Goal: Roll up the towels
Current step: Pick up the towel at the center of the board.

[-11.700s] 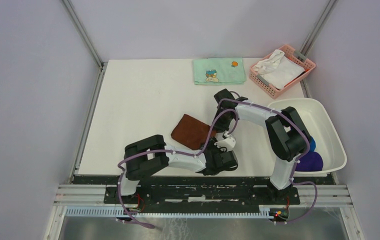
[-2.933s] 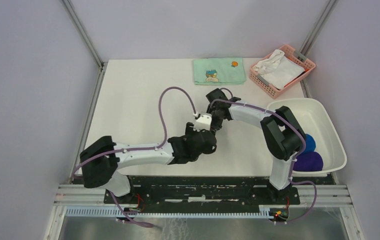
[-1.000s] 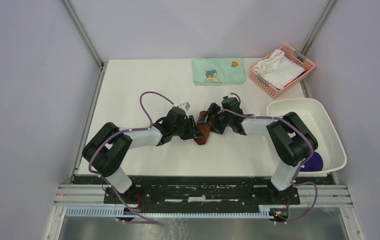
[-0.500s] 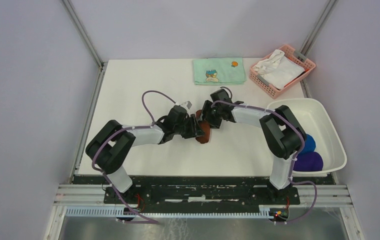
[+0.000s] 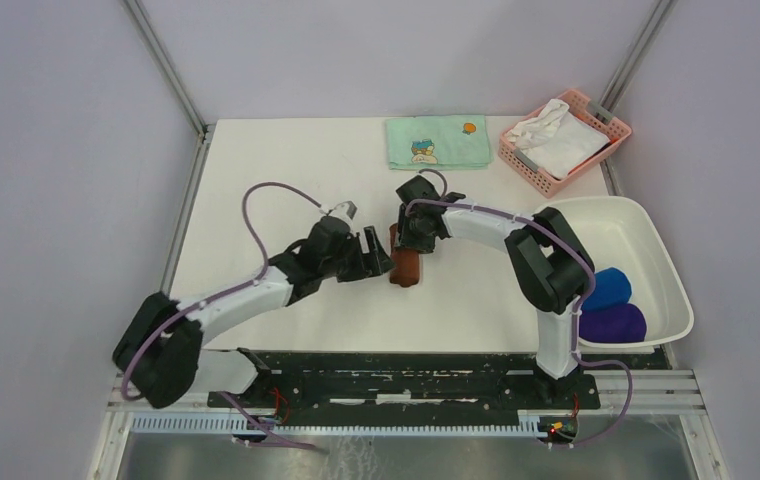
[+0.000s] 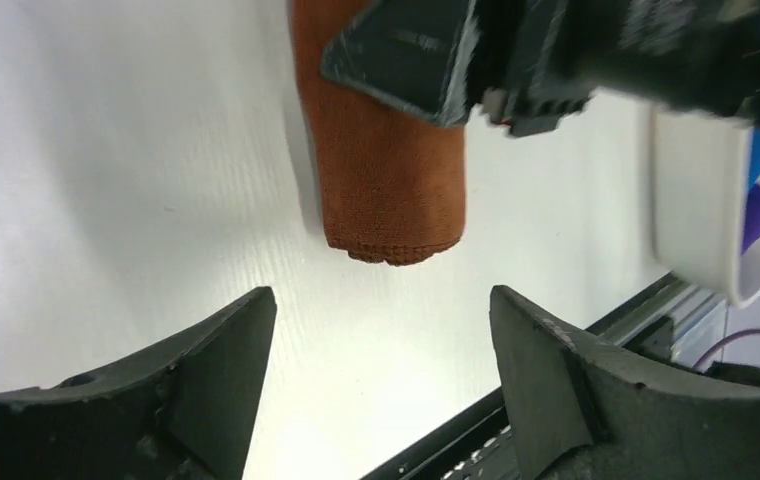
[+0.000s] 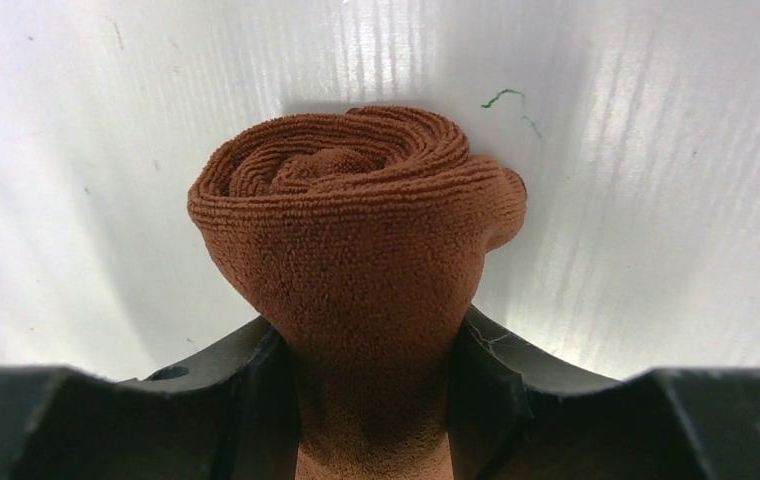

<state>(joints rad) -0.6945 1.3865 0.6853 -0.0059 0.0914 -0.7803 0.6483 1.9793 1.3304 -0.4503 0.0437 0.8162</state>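
Observation:
The rust-brown towel lies rolled into a tight cylinder on the white table. My right gripper is shut on its far end, and the right wrist view shows the spiral end of the rust-brown towel pinched between the right gripper's jaws. Just left of the roll, my left gripper is open and clear of it. In the left wrist view the rust-brown towel lies beyond the left gripper, with bare table between its fingers. The rolled royal blue towel and dark purple towel lie in the white tub.
The white tub stands at the right edge of the table. A pink basket holding a white cloth is at the back right. A pale green cartoon-print towel lies flat at the back centre.
My left gripper has opened and pulled back left off the brown roll. My right gripper now holds the roll's far end.

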